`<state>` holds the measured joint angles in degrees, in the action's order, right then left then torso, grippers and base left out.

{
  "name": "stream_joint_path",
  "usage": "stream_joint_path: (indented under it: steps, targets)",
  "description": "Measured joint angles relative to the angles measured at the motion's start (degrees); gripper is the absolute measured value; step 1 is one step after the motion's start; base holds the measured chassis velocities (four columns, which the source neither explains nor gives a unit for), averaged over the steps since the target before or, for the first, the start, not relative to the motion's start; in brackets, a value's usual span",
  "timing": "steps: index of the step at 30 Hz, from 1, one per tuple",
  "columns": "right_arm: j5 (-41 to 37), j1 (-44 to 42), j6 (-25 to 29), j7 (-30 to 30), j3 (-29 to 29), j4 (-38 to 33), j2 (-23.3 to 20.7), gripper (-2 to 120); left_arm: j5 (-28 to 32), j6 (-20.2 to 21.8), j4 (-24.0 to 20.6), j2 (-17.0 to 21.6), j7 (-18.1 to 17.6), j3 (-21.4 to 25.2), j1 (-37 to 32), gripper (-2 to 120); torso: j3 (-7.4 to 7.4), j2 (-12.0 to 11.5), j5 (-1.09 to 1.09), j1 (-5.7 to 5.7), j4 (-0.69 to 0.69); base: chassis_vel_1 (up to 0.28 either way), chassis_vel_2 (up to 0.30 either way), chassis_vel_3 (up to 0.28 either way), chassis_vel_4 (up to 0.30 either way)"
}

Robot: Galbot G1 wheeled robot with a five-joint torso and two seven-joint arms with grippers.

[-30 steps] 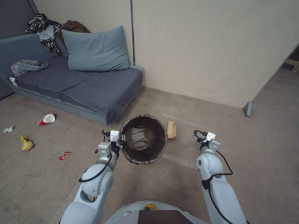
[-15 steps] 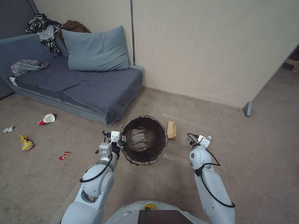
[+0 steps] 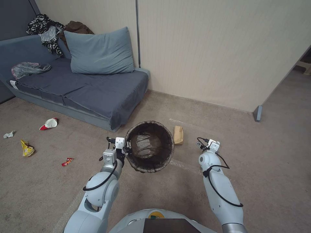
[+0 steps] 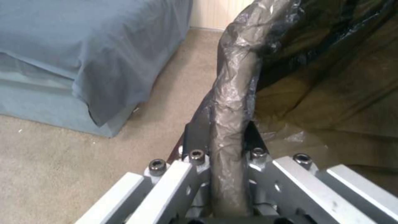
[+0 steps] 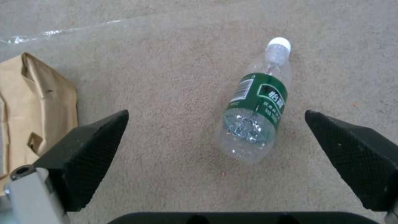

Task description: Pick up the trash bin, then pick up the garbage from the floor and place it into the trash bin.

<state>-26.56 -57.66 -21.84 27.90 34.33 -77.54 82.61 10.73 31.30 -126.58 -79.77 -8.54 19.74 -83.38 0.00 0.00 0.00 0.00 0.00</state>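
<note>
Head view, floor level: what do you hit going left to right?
White wad → yellow wrapper → red-and-white cup → red wrapper → left tool clamped on the trash bin rim → brown paper piece → right tool.

Head camera looks down across the carpet [image 3: 48, 181]. Wrist cameras sit close: left at the trash bin [image 4: 232, 102] rim, right above the floor.
</note>
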Motion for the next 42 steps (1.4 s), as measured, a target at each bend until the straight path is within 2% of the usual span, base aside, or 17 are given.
stream_joint_path:
  steps: [14,24,28,38,41,42]
  targets:
    - [4.0,4.7,3.4,-1.9,0.7,12.2,-0.1,100,-0.2,-0.1,0.1,0.2,0.0,0.1,-0.4,3,0.0,0.0,0.0,0.0,0.0,0.0,0.0,0.0,0.0]
    - [9.6,9.0,8.9,-5.3,1.2,23.0,-0.9,100,-0.7,-0.2,0.9,-0.1,0.0,-0.1,-0.6,3,0.0,0.0,0.0,0.0,0.0,0.0,0.0,0.0,0.0]
    - [10.4,10.0,10.3,-6.4,1.4,24.5,-0.9,100,-1.1,-0.3,1.2,-0.4,0.0,-0.2,-0.7,3,0.0,0.0,0.0,0.0,0.0,0.0,0.0,0.0,0.0]
    - [8.9,11.8,9.9,-6.4,1.4,25.4,-0.6,100,-1.3,-0.3,1.3,-0.5,0.0,-0.3,-0.9,3,-0.01,0.0,-0.01,0.0,0.01,0.0,0.0,0.0,0.0]
    - [9.0,12.4,10.0,-6.4,1.6,26.7,-0.7,95,-1.4,-0.4,1.2,-0.6,0.0,-0.2,-1.1,3,0.0,0.0,0.0,0.0,0.0,0.0,0.0,0.0,0.0]
    - [9.2,12.6,10.2,-6.5,1.7,27.4,-0.8,88,-1.4,-0.4,1.0,-0.5,0.0,-0.2,-1.1,3,0.0,0.0,-0.01,0.0,0.0,0.0,0.0,0.0,0.0]
